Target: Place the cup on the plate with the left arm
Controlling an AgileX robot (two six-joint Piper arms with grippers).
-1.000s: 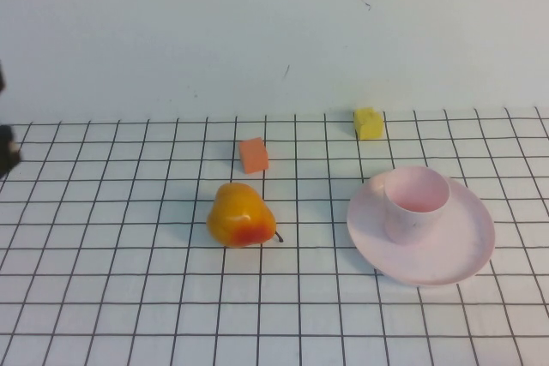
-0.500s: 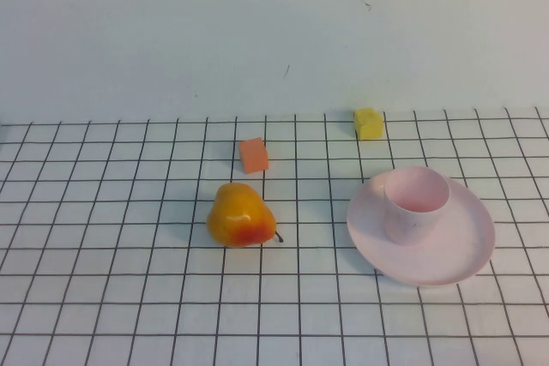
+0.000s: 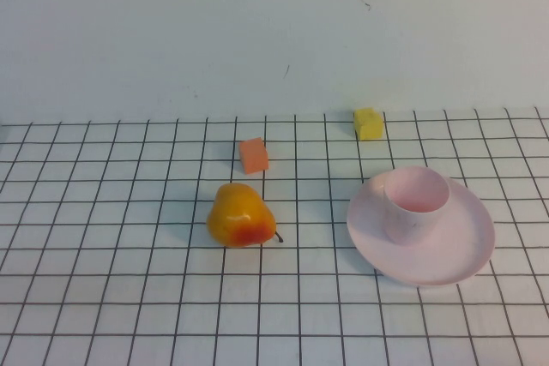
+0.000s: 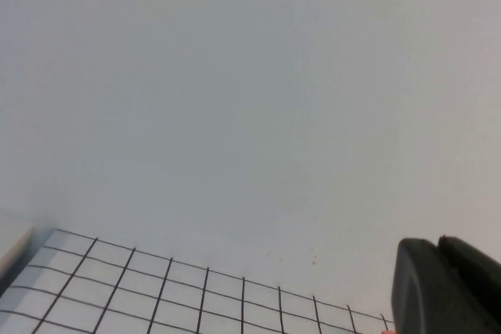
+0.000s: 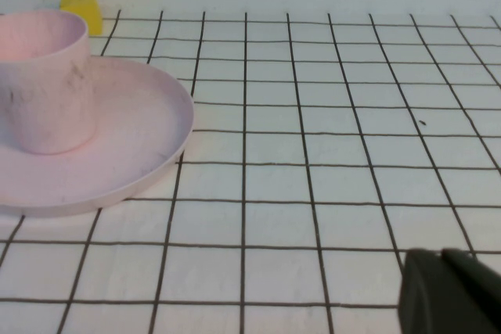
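We see the small pale pink plastic cup [image 3: 415, 202] standing upright on the round pale pink plastic plate [image 3: 459, 250], well apart from the left hand [image 4: 446, 287] and near the right hand [image 5: 450, 291]. Both grippers are shut on nothing. A careless sweep of an arm could still tip it.

Lab bench — gridded tabletop [image 3: 129, 297]
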